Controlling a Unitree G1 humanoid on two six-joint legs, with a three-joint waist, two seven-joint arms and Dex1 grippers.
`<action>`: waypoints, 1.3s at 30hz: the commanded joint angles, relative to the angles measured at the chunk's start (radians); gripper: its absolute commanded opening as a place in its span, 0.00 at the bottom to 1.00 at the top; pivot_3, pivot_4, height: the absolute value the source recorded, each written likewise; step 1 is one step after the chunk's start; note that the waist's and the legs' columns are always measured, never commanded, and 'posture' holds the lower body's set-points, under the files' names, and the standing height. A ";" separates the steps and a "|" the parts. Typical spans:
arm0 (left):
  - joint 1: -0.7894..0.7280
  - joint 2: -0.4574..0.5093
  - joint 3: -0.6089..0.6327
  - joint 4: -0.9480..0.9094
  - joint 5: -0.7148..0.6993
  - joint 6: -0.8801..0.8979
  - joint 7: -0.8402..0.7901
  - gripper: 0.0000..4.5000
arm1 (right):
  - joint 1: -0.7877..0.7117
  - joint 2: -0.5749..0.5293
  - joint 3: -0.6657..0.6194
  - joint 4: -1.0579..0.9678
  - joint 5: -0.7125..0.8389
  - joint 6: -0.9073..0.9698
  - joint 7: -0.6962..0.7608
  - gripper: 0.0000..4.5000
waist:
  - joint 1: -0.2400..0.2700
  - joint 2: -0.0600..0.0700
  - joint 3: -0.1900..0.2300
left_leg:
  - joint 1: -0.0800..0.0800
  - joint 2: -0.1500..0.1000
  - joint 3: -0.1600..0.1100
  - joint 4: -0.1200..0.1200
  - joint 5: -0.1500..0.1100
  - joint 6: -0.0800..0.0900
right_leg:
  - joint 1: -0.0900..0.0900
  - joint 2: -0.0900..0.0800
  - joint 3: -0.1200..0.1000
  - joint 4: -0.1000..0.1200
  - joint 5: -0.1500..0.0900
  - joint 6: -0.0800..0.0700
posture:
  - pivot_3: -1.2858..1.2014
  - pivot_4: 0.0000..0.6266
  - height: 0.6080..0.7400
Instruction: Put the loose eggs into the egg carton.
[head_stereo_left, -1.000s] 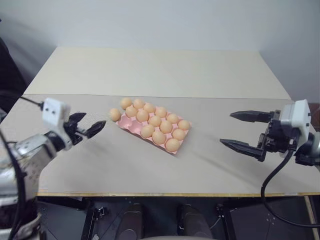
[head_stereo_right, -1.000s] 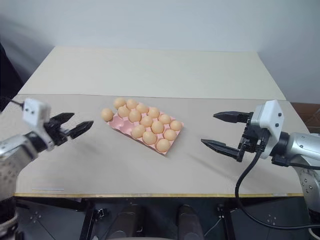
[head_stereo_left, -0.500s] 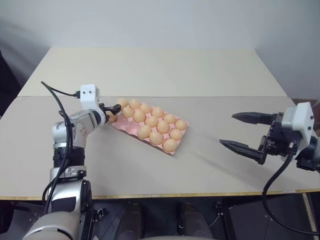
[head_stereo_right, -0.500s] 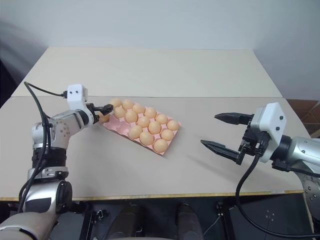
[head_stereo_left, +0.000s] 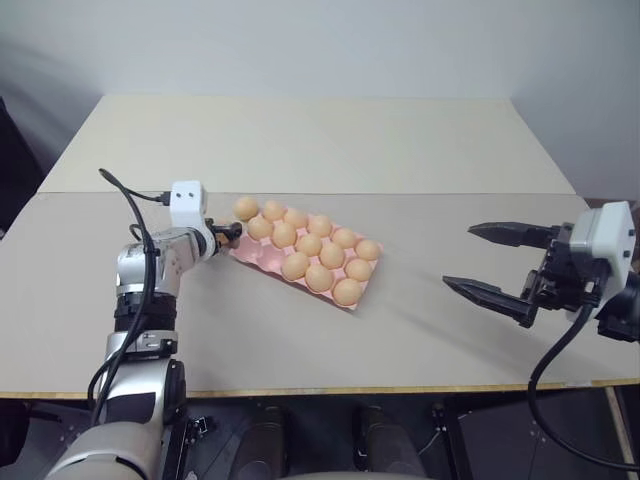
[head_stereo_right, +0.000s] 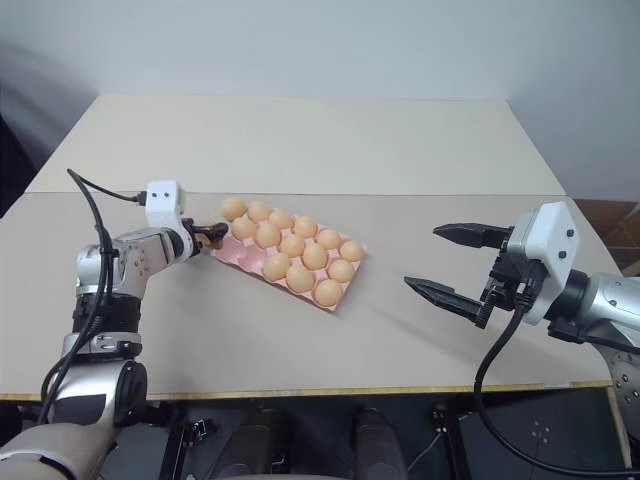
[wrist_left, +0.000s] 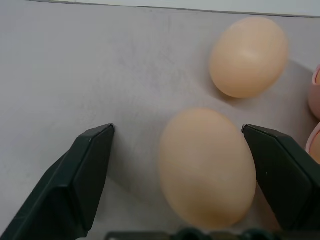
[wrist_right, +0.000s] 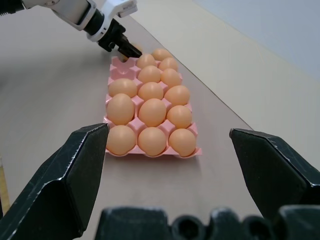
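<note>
The egg carton (head_stereo_left: 305, 258) sits mid-table (head_stereo_left: 300, 150), cups mostly filled. Two loose eggs lie off its far-left corner: one (wrist_left: 207, 167) between the left gripper (head_stereo_left: 228, 234) fingers, possibly touching one, another (wrist_left: 248, 56) just beyond. The right gripper (head_stereo_left: 490, 263) hovers well to the right.

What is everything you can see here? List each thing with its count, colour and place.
table: one, beige, under everything.
egg carton: one, pink, middle of the table, two cups empty at its end nearest the left claw.
eggs in the carton: thirteen, tan-orange, filling the other cups.
loose eggs: two, tan-orange, on the table by the carton's left end; the near egg lies between the left claw's fingers, the far egg just beyond it.
left claw: one, black fingers, open around the near egg.
right claw: one, black fingers, open, above the table to the right of the carton.
</note>
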 joint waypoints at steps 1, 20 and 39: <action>-0.003 0.003 -0.008 -0.024 0.010 0.021 -0.007 0.72 | -0.013 -0.009 -0.026 -0.017 0.008 -0.012 -0.001 1.00 | 0.000 0.000 0.000 | 0.000 0.000 0.000 0.000 0.000 0.000 | 0.000 0.000 0.000 0.000 0.000 0.001 | 0.52 0.24 1.00; 0.178 0.129 -0.118 -0.568 -0.165 -0.045 -0.430 0.40 | 0.008 0.017 -0.024 -0.032 -0.011 -0.027 -0.014 1.00 | 0.000 0.000 0.000 | -0.001 0.000 0.001 0.000 0.000 0.000 | -0.001 0.000 0.001 0.000 0.001 -0.002 | 0.52 0.24 1.00; 0.217 0.208 -0.094 -0.590 -0.199 0.018 -0.467 0.99 | 0.022 0.025 -0.037 -0.050 -0.004 -0.027 -0.046 1.00 | -0.001 0.000 0.000 | -0.001 0.001 0.000 0.000 0.000 0.000 | -0.001 0.001 0.001 0.000 -0.003 0.005 | 0.52 0.24 1.00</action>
